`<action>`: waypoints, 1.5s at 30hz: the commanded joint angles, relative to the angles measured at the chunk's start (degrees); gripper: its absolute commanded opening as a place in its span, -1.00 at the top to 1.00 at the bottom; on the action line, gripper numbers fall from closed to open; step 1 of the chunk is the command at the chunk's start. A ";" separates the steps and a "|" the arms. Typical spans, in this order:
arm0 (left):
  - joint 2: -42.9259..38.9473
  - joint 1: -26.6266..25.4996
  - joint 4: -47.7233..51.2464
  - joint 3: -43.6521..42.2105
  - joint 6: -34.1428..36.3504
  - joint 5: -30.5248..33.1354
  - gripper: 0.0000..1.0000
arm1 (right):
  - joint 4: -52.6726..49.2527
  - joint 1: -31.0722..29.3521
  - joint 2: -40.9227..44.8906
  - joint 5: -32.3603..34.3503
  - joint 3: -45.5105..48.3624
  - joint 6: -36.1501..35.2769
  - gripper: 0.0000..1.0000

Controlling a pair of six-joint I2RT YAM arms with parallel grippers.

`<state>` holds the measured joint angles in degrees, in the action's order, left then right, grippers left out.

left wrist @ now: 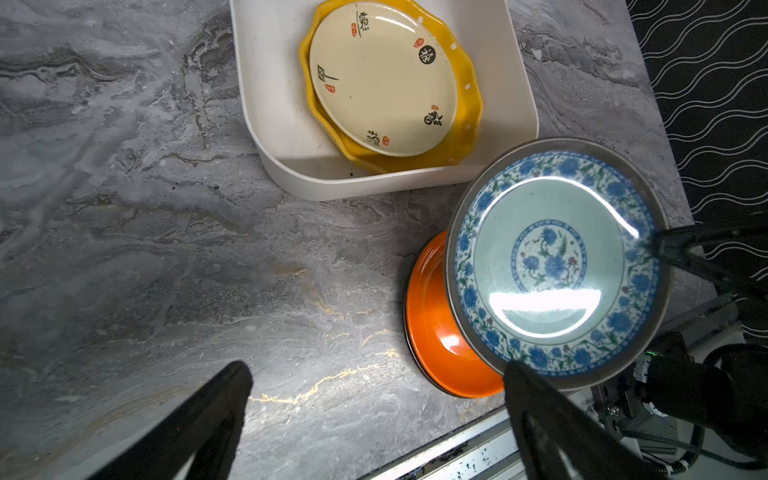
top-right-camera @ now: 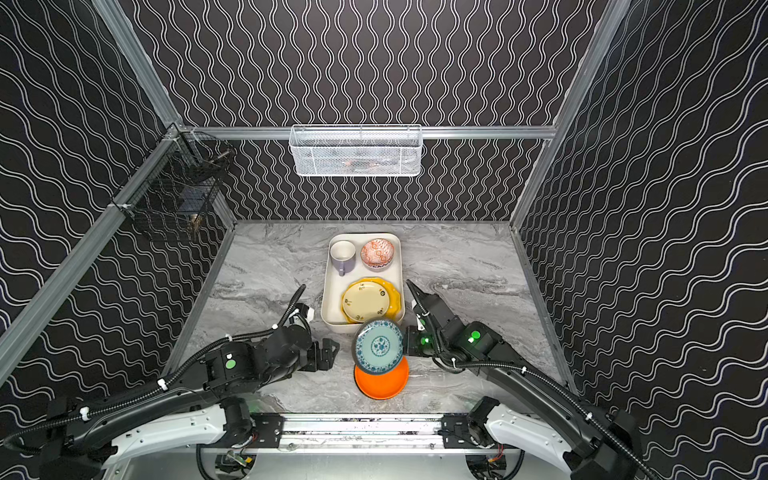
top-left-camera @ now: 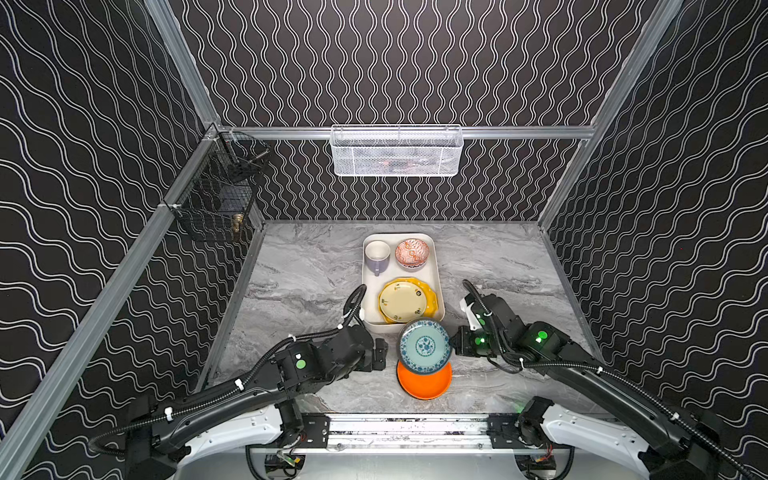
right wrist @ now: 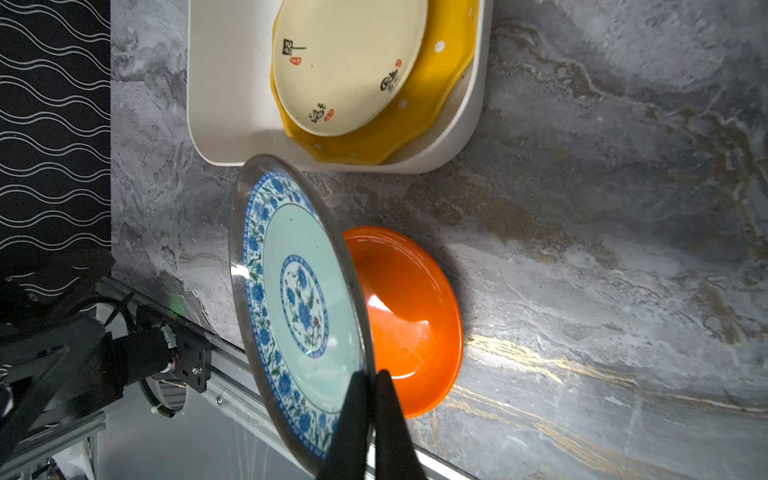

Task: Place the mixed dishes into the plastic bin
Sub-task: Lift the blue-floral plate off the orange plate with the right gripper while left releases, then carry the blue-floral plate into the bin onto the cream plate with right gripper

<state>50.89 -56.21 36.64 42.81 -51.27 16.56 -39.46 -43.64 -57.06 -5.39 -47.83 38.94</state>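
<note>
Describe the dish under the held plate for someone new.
Find the cream plastic bin mid-table and come toward the robot. Just past its near rim the right gripper holds a teal patterned plate by its edge; the orange plate lies on the marble beneath it, plain and glossy where its neighbours are patterned.

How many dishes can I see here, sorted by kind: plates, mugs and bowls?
Plates: 4 (yellow scalloped plate, cream plate, teal patterned plate, orange plate)
Mugs: 1 (lavender mug)
Bowls: 1 (red-white patterned bowl)
Total: 6 in view
</note>
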 commanded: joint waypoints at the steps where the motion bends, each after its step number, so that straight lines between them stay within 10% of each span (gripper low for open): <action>1: -0.40 1.76 0.65 0.85 2.33 -1.54 -0.97 | 0.51 0.11 -1.84 1.53 -2.73 -1.29 1.00; 22: 1.13 14.91 0.90 4.21 12.09 -9.84 -0.97 | 1.48 12.05 -29.06 -4.14 -26.60 -11.81 1.00; 45: 8.05 28.38 -5.95 0.22 17.99 -23.48 -0.97 | 5.62 16.04 -48.67 -11.65 -32.21 -13.69 1.00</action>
<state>58.41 -28.47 32.56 43.13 -34.96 -4.67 -35.24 -27.97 -104.68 -14.66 -79.09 26.09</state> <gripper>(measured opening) 0.986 0.061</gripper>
